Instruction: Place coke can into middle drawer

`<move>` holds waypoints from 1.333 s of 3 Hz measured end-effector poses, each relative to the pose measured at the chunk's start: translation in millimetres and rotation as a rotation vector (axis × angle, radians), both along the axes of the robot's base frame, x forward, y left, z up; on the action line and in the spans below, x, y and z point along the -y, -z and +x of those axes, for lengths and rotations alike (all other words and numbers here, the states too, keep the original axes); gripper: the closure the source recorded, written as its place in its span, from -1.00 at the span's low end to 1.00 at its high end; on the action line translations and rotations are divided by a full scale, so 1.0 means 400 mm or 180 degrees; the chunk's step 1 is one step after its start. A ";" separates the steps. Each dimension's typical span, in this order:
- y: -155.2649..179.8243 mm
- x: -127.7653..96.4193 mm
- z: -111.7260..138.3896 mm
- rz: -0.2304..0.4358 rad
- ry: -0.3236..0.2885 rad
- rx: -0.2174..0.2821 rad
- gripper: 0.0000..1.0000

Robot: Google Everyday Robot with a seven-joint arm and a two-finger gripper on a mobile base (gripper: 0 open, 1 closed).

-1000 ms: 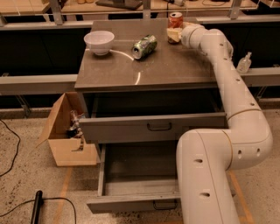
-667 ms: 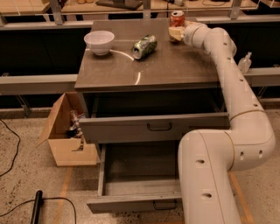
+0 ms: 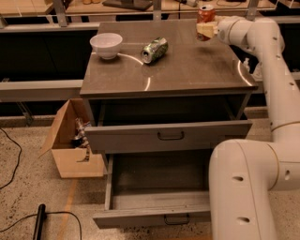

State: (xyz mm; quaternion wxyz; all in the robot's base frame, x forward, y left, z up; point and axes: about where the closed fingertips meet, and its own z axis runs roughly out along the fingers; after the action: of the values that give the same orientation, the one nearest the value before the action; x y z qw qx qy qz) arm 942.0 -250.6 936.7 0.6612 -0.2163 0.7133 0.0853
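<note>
One coke can (image 3: 206,13): upright above the 1 o'clock corner of the surface (image 3: 187,70), silver top up, its lower half behind the pincer.
Pincer (image 3: 205,29): at that same corner, seemingly clenched around the can's lower body; the can's base is clear of the surface.
Handling: probably light, thin-walled, smooth and a little slippery, so a hard squeeze would dent it. A hold across the mid-body, kept upright, looks soundest.
Middle drawer (image 3: 140,216): pulled out at 6 o'clock, below the top drawer, its grey bottom showing; well apart from the can.
Top drawer (image 3: 140,138): also pulled out, overhanging the back of the middle one, so the drop-in room is likely toward the front.
Surface: smooth grey metal with glare streaks. A white bowl (image 3: 106,44) sits at 10 o'clock and a green can (image 3: 154,49) lies on its side near 11 o'clock, both well apart from the pincer.
Room: speckled floor (image 3: 28,197); open cardboard box (image 3: 70,140) at 9 o'clock from the top drawer, just beside it.
</note>
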 end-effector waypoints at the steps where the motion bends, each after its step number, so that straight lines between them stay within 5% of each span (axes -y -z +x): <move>1: -0.014 0.019 -0.060 0.0026 -0.0230 0.0030 1.00; 3: -0.129 0.054 -0.312 0.0141 -0.0690 0.0342 1.00; 4: -0.071 0.002 -0.345 0.0283 -0.0846 0.0240 1.00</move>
State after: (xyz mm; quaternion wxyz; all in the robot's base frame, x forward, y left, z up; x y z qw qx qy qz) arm 803.9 -251.5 965.0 0.6794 -0.2824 0.6485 0.1953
